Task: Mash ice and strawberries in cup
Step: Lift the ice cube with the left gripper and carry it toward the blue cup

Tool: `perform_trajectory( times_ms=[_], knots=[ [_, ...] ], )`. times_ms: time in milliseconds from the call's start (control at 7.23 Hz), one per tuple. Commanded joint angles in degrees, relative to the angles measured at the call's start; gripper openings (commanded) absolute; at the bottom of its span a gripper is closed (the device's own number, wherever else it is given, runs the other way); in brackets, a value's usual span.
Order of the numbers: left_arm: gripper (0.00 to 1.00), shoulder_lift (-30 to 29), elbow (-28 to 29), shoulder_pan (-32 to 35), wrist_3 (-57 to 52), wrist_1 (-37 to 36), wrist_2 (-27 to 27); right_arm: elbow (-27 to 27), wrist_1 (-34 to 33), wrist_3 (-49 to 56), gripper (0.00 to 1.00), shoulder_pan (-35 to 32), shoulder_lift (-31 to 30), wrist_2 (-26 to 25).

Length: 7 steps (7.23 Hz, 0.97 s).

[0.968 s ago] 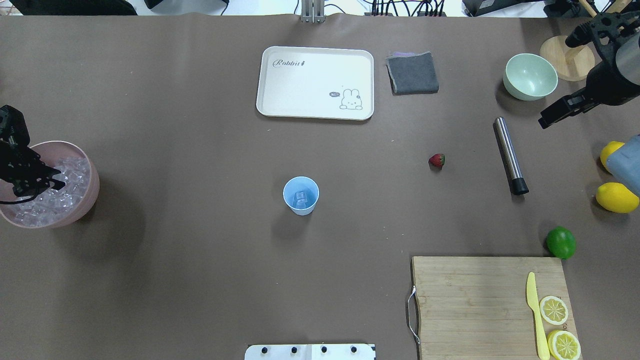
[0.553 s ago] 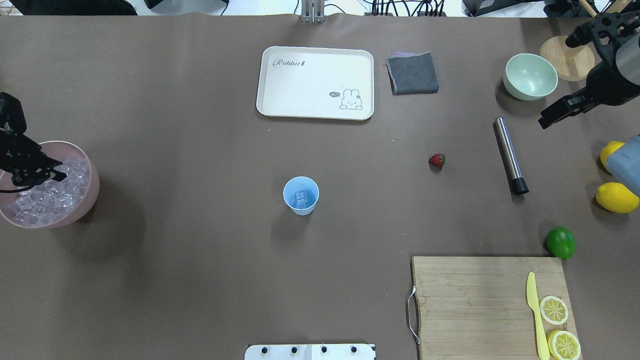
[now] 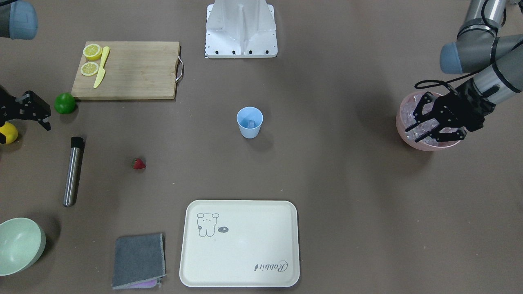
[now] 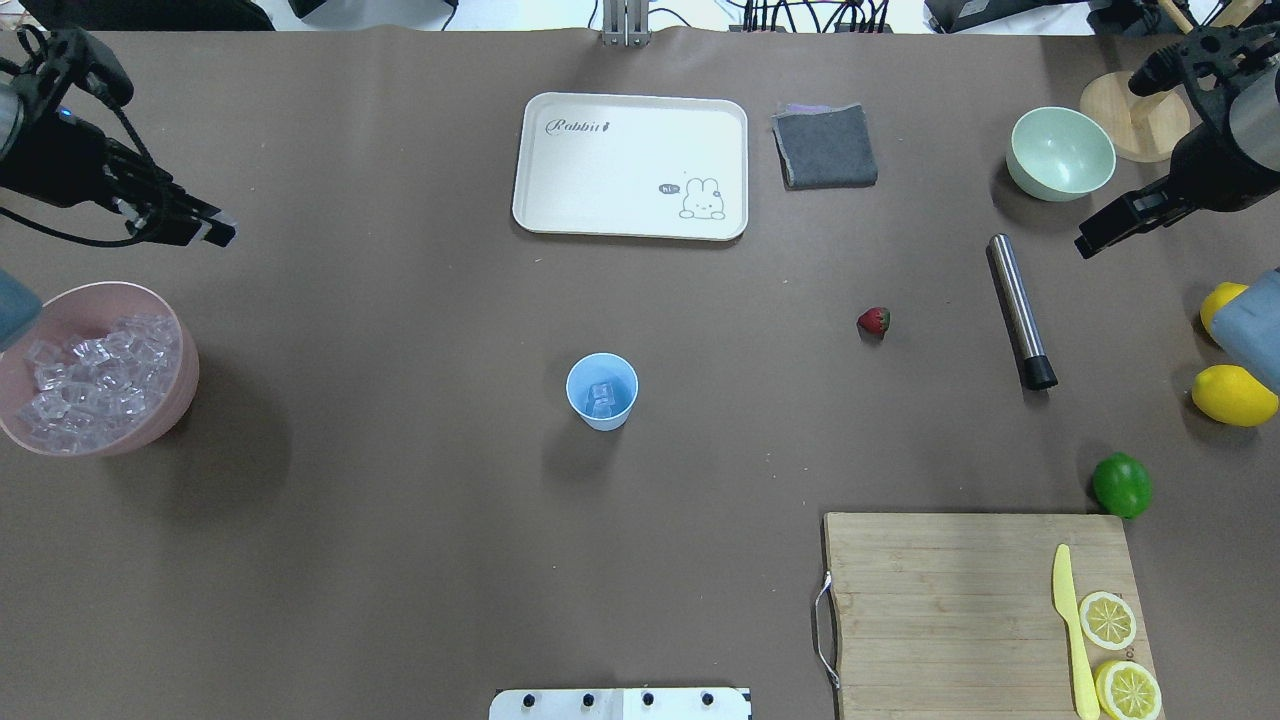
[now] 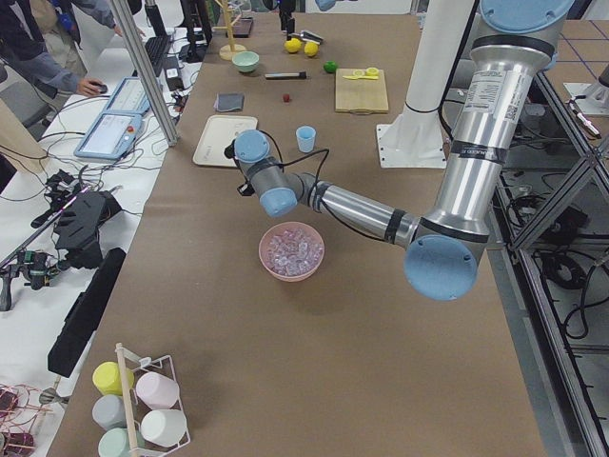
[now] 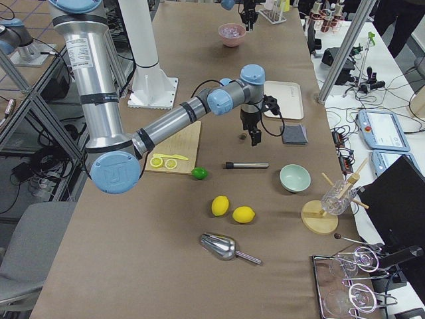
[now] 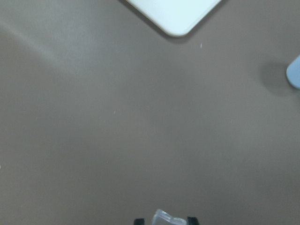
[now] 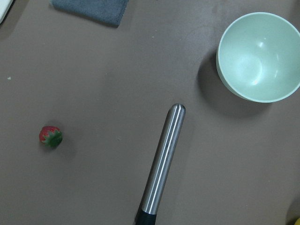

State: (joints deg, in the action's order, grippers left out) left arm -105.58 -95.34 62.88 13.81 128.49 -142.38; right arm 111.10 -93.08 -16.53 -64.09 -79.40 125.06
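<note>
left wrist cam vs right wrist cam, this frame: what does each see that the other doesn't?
Left wrist only: an ice cube between the left pincer fingertips and the edge of the blue cup.
Right wrist only: the strawberry, the steel rod, the pale-green bowl and the grey cloth.
Both: the brown table cover and part of the white tray.

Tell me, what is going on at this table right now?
The left gripper holds an ice cube above the bare table, away from the pink bowl of ice. The blue cup has ice in it. The strawberry lies untouched on the table; the right gripper hovers near the metal rod.
</note>
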Motion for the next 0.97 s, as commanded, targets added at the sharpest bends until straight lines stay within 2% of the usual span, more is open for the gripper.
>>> perform_trajectory(
  times_ms=[0,276,415,691,829],
  knots=[
    [0.0,-6.1,-0.38,-4.93,11.71,0.0,1.39,-0.01,0.09,0.1,1.0,0.01,0.21,0.0],
    [0.0,-10.67,-0.29,-11.07,20.33,0.35,5.52,-0.27,0.09,0.01,1.0,0.01,0.3,-0.26],
    [0.0,-12.7,-0.29,-14.77,23.34,0.35,10.76,-0.18,0.09,0.01,1.0,0.01,0.3,-0.35],
    [0.0,-15.08,-0.2,-20.4,25.91,0.7,17.28,-0.09,0.0,0.01,1.0,0.01,0.3,-0.35],
    [0.0,-15.35,-0.29,-22.26,28.01,0.97,18.79,-0.09,0.09,0.01,1.0,0.01,0.3,-0.35]
  ],
)
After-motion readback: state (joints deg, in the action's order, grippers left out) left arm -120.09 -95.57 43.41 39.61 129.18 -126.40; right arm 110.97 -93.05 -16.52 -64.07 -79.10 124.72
